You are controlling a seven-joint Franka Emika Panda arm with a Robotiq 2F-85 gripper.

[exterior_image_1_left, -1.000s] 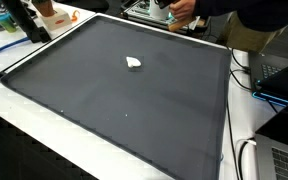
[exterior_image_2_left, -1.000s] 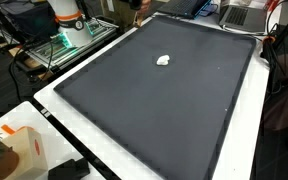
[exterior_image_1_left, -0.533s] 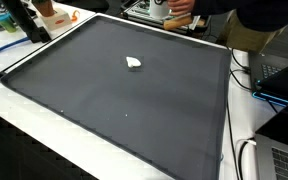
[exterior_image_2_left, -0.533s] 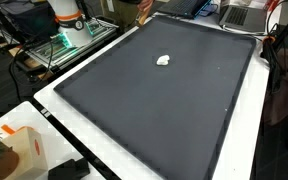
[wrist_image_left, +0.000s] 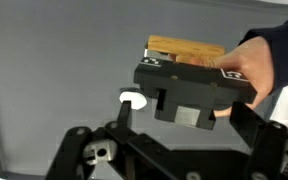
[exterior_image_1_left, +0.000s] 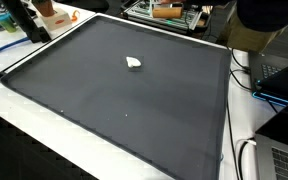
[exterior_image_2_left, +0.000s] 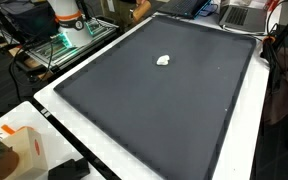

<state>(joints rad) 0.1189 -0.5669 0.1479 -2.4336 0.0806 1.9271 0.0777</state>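
Here, a person's hand [wrist_image_left: 256, 62] holds a dark grey boxy block topped with a wooden slab [wrist_image_left: 189, 88] just before the gripper [wrist_image_left: 179, 140], whose jaws stand wide open and empty. Beyond it, a small white crumpled scrap [wrist_image_left: 132, 99] lies on the dark grey mat [wrist_image_left: 54, 60].

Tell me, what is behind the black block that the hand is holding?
A wooden block sticks out above the black block, gripped by the same hand. A small white lump on the grey mat peeks out at its left edge. The rest of both is hidden.
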